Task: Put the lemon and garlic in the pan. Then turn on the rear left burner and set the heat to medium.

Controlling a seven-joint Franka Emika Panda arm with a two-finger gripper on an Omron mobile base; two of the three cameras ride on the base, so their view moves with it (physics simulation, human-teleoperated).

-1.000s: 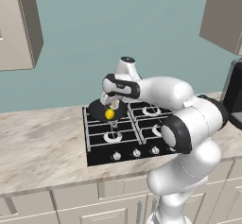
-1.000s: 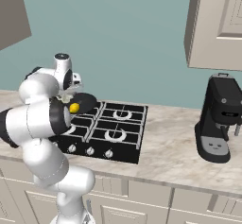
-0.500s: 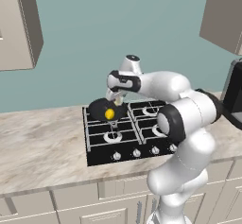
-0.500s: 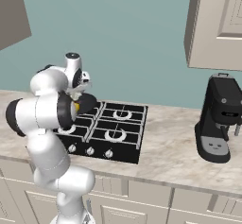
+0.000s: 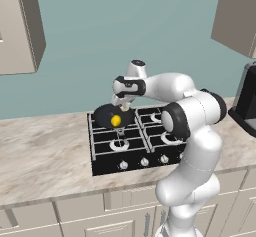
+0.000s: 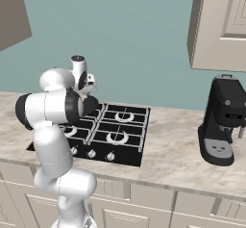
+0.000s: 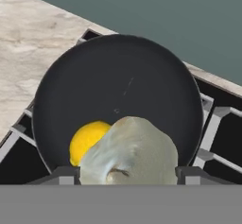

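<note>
garlic (image 7: pixel 130 152): pale whitish-beige, lumpy bulb, pinched between the claw (image 7: pixel 128 176) fingers, above the pan | lemon (image 7: pixel 89 141): bright yellow, rounded, lying inside pan | pan (image 7: pixel 118 76): round, shallow, black, on the rear left burner (image 5: pixel 100 126) of the cooktop (image 5: pixel 135 156)

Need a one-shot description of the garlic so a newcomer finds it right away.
Start at the black cooktop set in the marble counter, then go to the round black pan on its rear left burner. The garlic is the pale whitish bulb held between the gripper fingers just above the pan. Unlike the bright yellow lemon lying beside it in the pan, it is dull and papery.
</note>
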